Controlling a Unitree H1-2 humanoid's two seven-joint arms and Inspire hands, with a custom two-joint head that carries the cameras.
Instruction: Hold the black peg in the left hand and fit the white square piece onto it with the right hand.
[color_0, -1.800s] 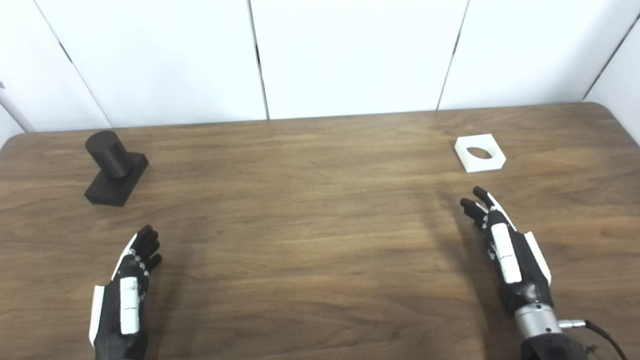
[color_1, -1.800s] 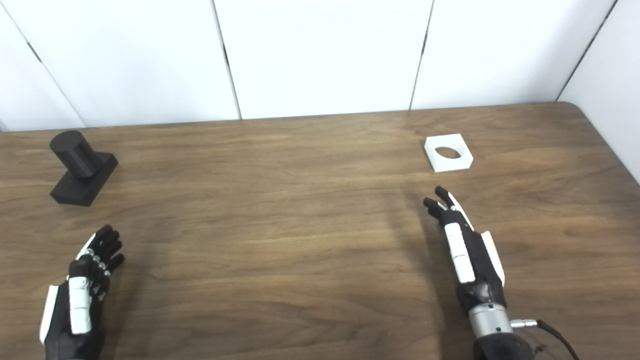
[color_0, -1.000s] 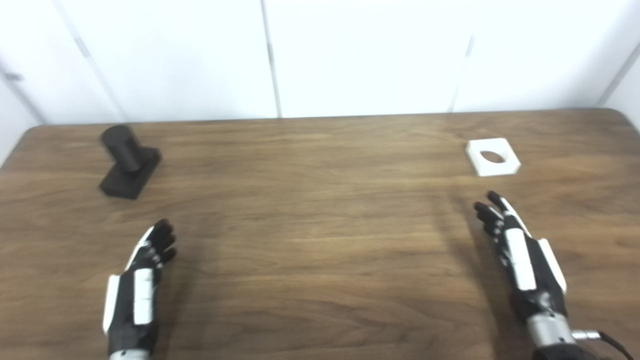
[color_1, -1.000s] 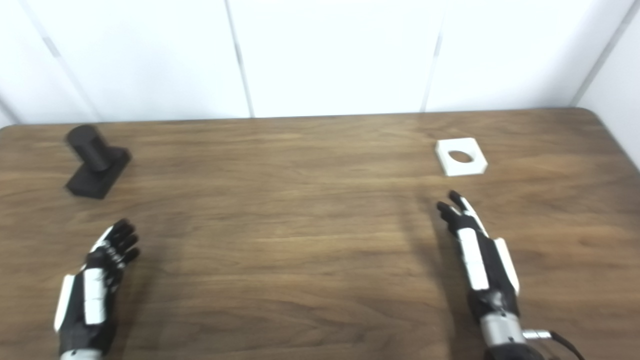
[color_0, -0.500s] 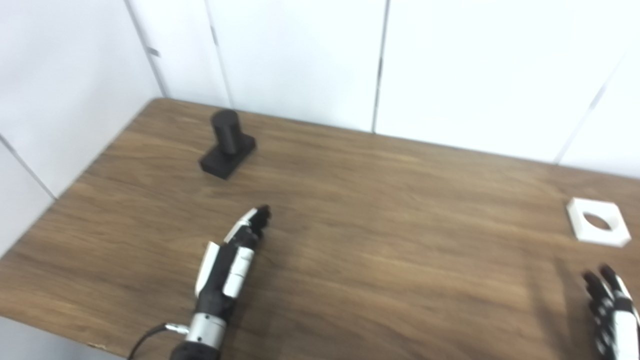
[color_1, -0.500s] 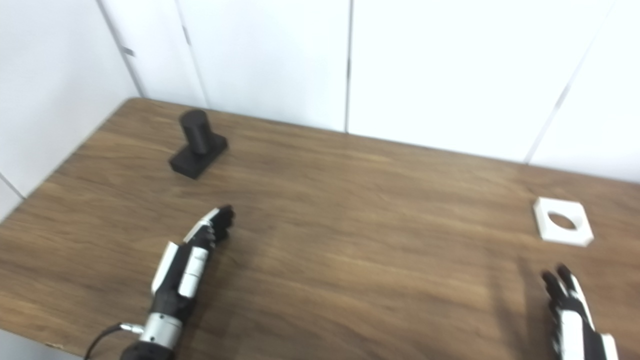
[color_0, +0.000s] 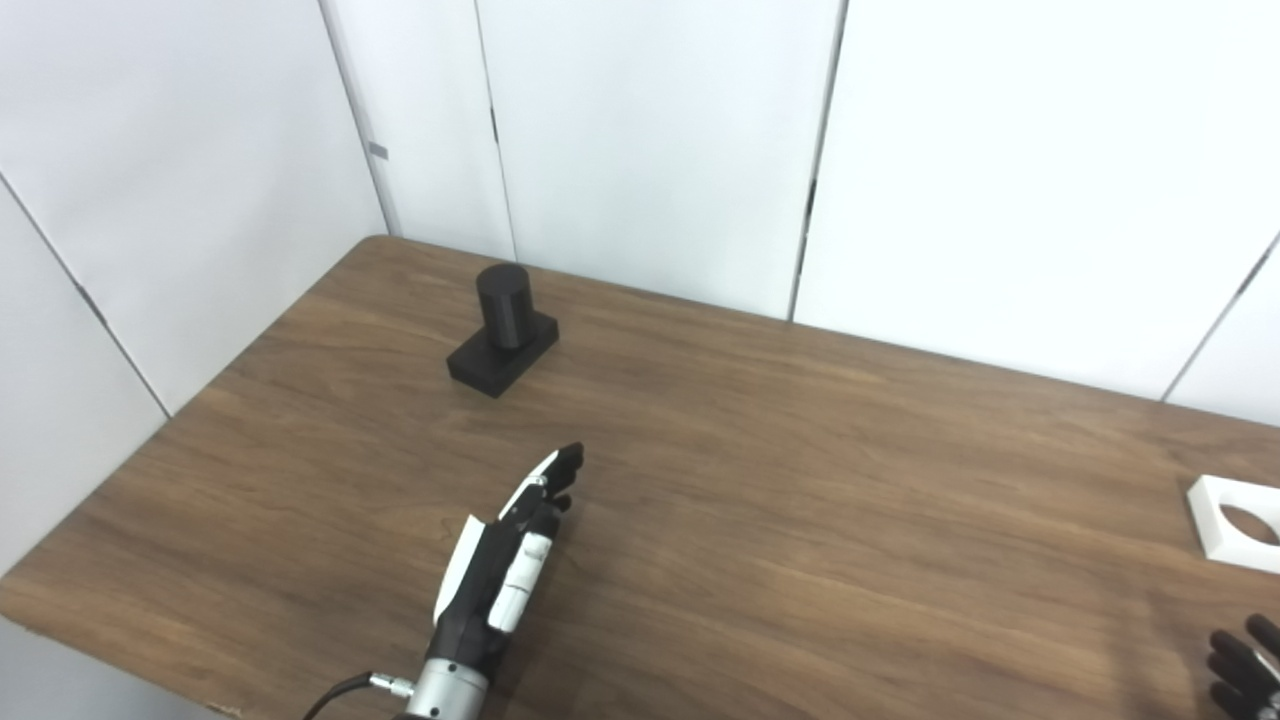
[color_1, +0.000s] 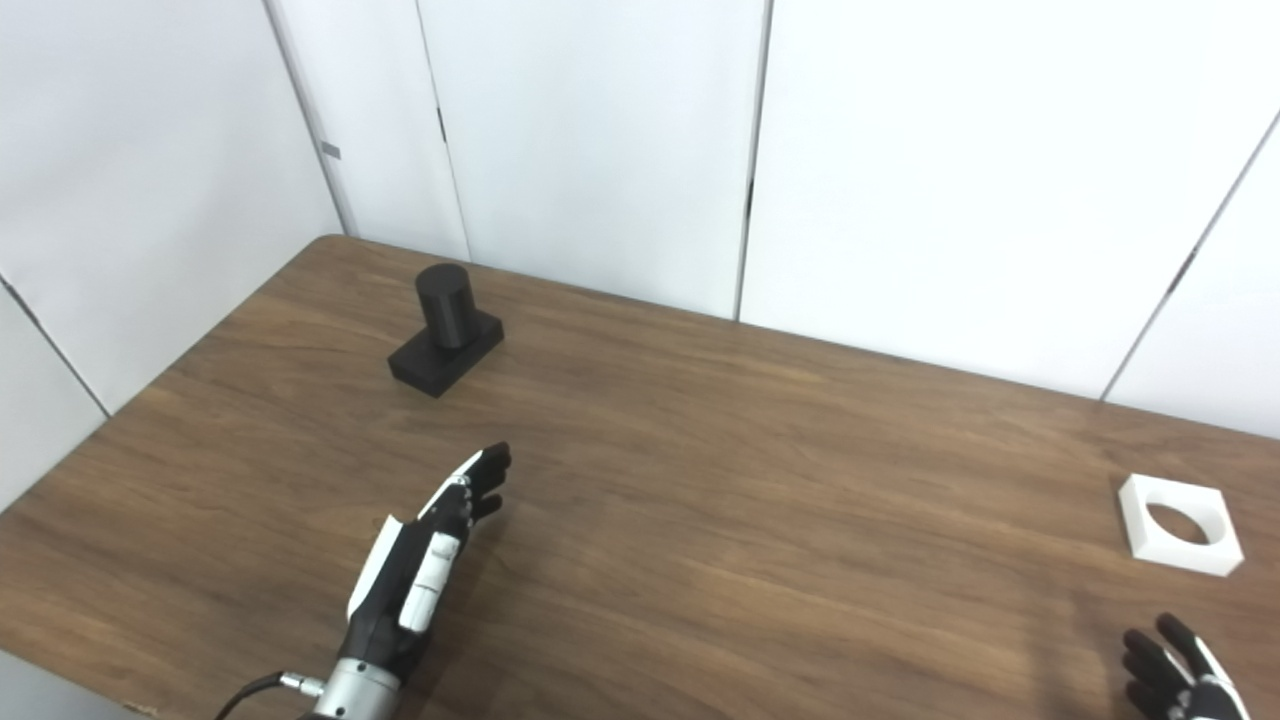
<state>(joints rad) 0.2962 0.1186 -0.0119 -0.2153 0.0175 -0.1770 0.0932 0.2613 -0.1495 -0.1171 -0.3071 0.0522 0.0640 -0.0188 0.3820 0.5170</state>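
The black peg (color_0: 502, 328), a round post on an oblong base, stands upright at the far left of the wooden table (color_0: 800, 480). My left hand (color_0: 510, 550) is open and empty, fingers stretched toward the peg, well short of it. The white square piece (color_1: 1180, 524) with a round hole lies flat near the right edge; in the left eye view (color_0: 1240, 522) it is cut by the frame. My right hand (color_1: 1175, 672) is open, only its fingertips showing at the bottom right, nearer than the white piece.
White wall panels (color_0: 650, 150) stand close behind the table and along its left side. The table's left corner and near left edge (color_0: 60, 590) are in view. A cable (color_0: 340, 695) runs from my left wrist.
The camera has swung left, shifting the whole scene right. My left hand has come no nearer the peg. The right hand is now almost out of frame. Peg and white piece have not moved.
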